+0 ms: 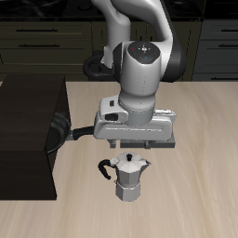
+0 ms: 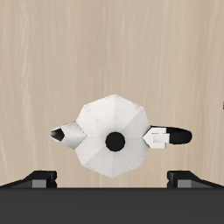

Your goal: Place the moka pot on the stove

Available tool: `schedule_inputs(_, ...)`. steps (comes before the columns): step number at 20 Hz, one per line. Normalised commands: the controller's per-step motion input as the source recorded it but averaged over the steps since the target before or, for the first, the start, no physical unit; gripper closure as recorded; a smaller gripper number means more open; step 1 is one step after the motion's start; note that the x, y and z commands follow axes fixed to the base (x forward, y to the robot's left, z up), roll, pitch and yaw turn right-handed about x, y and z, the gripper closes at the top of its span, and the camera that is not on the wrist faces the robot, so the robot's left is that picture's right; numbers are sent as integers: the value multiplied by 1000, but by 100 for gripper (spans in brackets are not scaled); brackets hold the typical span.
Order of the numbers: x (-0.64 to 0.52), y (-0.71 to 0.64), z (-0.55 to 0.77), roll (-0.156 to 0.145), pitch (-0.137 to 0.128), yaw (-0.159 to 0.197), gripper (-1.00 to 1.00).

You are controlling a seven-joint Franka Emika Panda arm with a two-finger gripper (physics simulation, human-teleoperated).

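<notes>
Directly beneath the wide-open, empty tool, the moka pot, bare wood on every side.

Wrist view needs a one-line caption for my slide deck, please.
Top-down on the moka pot standing on the wooden table, the gripper directly above it, fingers apart.

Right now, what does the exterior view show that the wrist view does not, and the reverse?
Only the exterior view shows the robot arm above the table, a black frying pan farther back beside the arm, and the moka pot from the side, standing upright. The stove is mostly hidden there. Only the wrist view shows the pot from straight above, with the lid knob and the open fingertips short of it. Both views share the pot, its black handle and the wooden table.
</notes>
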Motion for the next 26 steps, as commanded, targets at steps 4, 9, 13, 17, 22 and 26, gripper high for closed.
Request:
schedule_inputs(4, 26, -45, -202, 6, 27, -5, -100)
schedule_inputs(9, 13, -6, -162, -3, 20, 1, -100)
schedule_inputs(13, -41, 34, -134, 11, 15, -6, -100)
schedule_inputs(17, -13, 9, -171, 6, 26, 21, -100)
schedule_inputs(22, -8, -28, -164, 2, 23, -1, -100)
schedule_inputs(26, 19, -117, -163, -12, 17, 11, -100)
